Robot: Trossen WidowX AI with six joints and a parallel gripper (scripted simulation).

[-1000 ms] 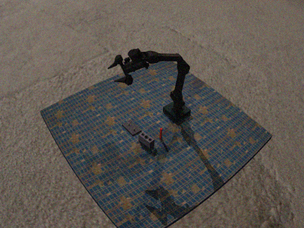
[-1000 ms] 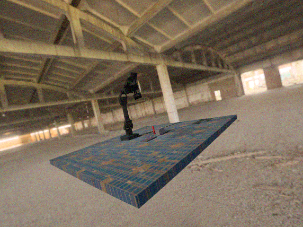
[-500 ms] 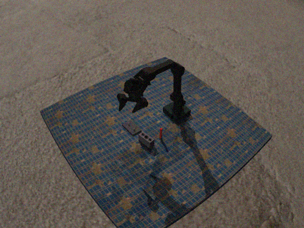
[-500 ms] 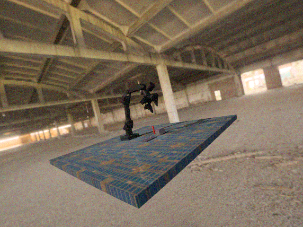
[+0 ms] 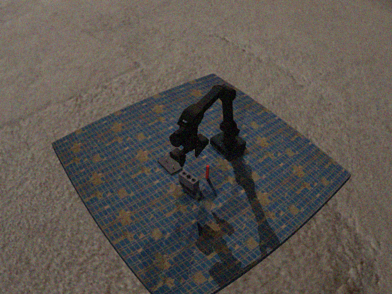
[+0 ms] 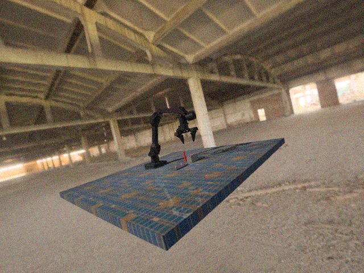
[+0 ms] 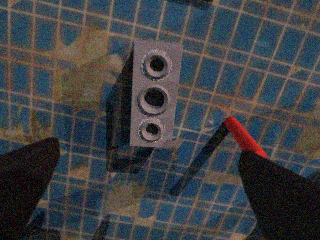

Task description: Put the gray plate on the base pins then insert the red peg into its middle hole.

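The gray plate (image 5: 190, 186) (image 6: 194, 157) (image 7: 174, 82) is off the base, its face with three holes turned up and a darker, tall body below that face. The base (image 5: 169, 166) (image 6: 180, 168) lies flat beside it with its pins up. The red peg (image 5: 207, 171) (image 6: 185, 156) (image 7: 245, 136) stands upright on the other side of the plate; the right finger hides part of it in the wrist view. My gripper (image 5: 190, 160) (image 6: 188, 142) (image 7: 151, 152) is open and empty, pointing down, above these things.
The blue and tan patterned table (image 5: 126, 177) (image 6: 141, 202) bears everything. The arm's own foot (image 5: 218, 145) (image 6: 150, 165) stands behind the peg. Long shadows of the arm cross the table. A dark edge shows at the top of the wrist view.
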